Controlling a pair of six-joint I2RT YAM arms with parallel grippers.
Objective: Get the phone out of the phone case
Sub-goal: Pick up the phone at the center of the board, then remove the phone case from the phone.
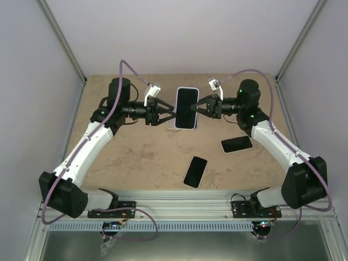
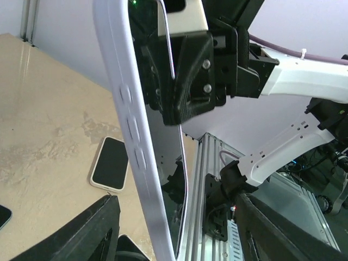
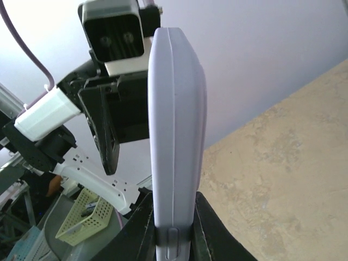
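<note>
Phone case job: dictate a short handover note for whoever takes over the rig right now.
Left tool: open, jaws either side of the cased phone, not gripping.
Right tool: shut on the case edge, holding it off the table.
Done: cased phone lifted.
Left to do: phone not yet out; separate it from the case.
Three other phones lie on the table.

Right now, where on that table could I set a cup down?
The widest bare patch is the table's middle-left, bordered by the left arm, the front rail and the near phone. A narrower strip runs along the back wall. It is crowded on the right, where the far phone lies beside the right arm, and under the raised cased phone.
</note>
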